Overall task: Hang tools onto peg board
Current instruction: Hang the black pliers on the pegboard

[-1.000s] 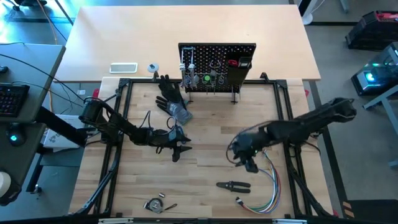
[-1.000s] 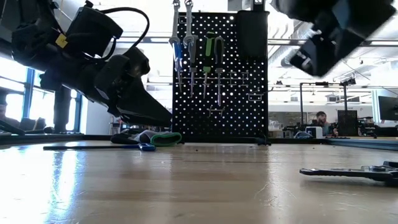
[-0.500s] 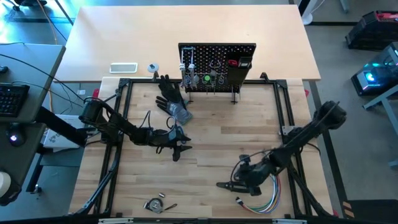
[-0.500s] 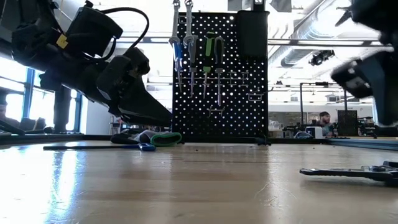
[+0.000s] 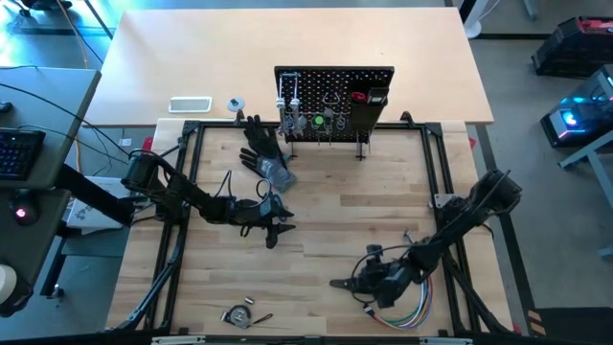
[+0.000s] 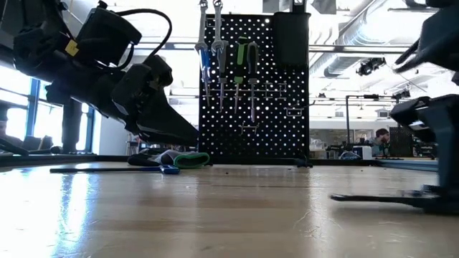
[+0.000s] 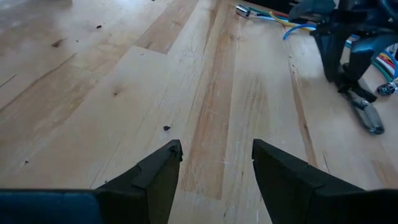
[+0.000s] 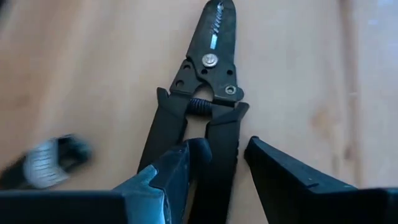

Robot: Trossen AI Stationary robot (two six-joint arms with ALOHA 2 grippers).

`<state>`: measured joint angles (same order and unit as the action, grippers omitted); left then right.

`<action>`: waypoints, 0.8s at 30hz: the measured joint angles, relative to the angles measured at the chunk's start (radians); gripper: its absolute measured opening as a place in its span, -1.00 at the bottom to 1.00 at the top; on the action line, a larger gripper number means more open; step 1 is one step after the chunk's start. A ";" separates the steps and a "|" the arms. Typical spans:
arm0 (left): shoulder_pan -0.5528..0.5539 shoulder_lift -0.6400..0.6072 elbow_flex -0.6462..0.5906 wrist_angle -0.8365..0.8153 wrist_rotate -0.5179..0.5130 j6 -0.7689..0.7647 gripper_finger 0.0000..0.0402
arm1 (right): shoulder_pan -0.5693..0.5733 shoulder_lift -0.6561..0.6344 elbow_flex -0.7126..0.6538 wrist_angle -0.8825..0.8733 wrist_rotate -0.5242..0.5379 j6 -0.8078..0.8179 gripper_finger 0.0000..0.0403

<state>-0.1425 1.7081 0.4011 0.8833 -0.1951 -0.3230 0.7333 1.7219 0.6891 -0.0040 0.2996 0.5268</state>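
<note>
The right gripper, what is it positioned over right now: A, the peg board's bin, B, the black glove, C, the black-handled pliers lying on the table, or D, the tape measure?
C: the right wrist view shows the right gripper open, its fingers straddling a handle of the black-handled pliers lying flat on the wood.

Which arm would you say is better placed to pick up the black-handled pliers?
Right: the right gripper is open astride the pliers handles. The left gripper hangs open near the table middle.
</note>
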 joint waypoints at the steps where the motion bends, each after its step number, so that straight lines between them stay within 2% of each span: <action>1: 0.000 0.000 0.000 -0.001 0.000 0.000 -0.04 | 0.002 0.009 0.000 -0.002 0.031 -0.001 -0.22; 6: 0.000 0.000 0.000 -0.005 0.001 0.001 -0.04 | -0.007 0.037 -0.001 -0.034 0.190 -0.019 -0.31; 12: 0.000 0.000 0.000 -0.005 0.001 0.001 -0.04 | -0.080 0.061 -0.001 -0.068 0.308 -0.075 -0.59; 18: 0.000 0.000 0.000 -0.001 0.001 -0.002 -0.04 | -0.163 0.065 -0.005 -0.049 0.364 -0.155 -0.94; 24: 0.000 0.000 0.014 0.005 0.015 -0.003 -0.04 | -0.222 0.066 -0.007 0.023 0.346 -0.207 -0.94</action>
<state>-0.1425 1.7084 0.4148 0.8880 -0.1801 -0.3259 0.5117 1.7882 0.6819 0.0187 0.6458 0.3201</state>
